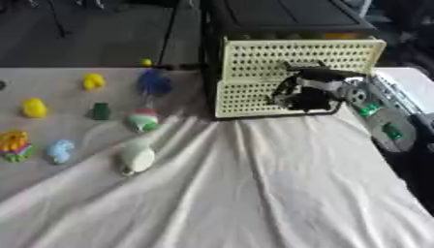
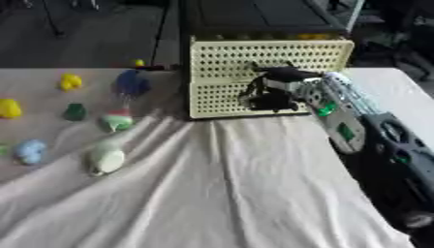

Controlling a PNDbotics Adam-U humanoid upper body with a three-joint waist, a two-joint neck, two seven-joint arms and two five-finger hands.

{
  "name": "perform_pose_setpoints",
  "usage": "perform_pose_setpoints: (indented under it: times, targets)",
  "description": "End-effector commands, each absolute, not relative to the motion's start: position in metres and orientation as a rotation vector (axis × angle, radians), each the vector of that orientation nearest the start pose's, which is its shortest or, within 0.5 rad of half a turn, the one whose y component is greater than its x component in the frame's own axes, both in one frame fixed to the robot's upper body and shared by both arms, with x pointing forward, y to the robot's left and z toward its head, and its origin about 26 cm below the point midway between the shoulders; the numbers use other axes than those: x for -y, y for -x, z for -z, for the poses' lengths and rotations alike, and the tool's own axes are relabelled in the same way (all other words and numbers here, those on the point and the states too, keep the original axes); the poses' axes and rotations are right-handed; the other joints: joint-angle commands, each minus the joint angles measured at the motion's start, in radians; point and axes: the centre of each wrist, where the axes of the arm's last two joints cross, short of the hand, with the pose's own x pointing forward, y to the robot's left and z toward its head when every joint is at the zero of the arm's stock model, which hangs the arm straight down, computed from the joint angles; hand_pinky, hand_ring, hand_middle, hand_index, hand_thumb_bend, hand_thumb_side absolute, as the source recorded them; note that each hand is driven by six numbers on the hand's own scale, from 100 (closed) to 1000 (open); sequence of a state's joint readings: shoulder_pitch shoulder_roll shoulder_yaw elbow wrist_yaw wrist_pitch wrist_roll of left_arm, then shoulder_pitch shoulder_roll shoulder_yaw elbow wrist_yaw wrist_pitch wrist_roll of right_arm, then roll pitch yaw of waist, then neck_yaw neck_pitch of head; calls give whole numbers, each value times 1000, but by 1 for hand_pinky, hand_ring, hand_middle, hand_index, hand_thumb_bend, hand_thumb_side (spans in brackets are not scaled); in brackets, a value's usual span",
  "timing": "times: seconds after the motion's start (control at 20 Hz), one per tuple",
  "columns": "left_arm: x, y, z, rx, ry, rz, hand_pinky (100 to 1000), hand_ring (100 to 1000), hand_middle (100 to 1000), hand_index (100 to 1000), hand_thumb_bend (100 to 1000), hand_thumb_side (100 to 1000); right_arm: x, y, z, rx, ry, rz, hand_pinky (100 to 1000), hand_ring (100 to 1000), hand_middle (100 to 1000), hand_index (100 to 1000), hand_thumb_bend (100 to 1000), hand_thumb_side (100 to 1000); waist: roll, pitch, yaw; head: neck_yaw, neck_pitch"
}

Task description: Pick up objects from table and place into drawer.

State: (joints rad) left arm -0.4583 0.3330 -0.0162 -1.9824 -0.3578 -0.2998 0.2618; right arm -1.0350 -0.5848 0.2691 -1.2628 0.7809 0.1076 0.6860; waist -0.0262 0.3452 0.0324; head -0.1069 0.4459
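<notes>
Left eye view looks down on a table covered by a white cloth that lies in long folds running from the near left toward the far middle. Toward the left edge the surface looks flatter and greyer, and the small things sit there. Beyond the far edge is a dark floor with thin black stand legs, and a dark cabinet rises behind the middle of the table.

At the far edge, in front of that cabinet, stands a cream perforated drawer unit, its upper drawer pulled forward. The right hand is at the unit's front, fingers curled against the lower panel; I cannot tell whether it grips anything. Its silver arm with green marks comes in from the right edge. The left hand shows in neither view.

The things lie well apart along the left side: a small yellow ball at the far edge, a yellow toy, a blue toy, a second yellow toy, a green block, a red, white and green toy, a pale blue toy, a many-coloured toy at the left edge, and a white toy on the first fold.
</notes>
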Motion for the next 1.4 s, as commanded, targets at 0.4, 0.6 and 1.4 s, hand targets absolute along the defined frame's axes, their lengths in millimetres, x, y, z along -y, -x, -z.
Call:
perform_pose_setpoints:
  times: [0.4, 0.6, 1.4]
  targets:
    - [-238, -310, -248, -3311, 644, -451, 635, 832, 815, 890, 100, 1000, 243, -438, -344, 1359, 1040, -1497, 204, 508, 692, 891, 100, 1000, -2, -22, 8, -7, -10]
    - [-237, -310, -249, -3310, 637, -454, 633, 831, 815, 890, 100, 1000, 243, -445, -341, 1338, 1037, -1488, 205, 506, 687, 888, 100, 1000, -3, -20, 17, -11, -14]
    - [-236, -310, -249, -3312, 622, -464, 628, 830, 815, 891, 100, 1000, 245, -459, -335, 1307, 1020, -1453, 201, 501, 672, 869, 100, 1000, -6, -16, 22, -20, -22]
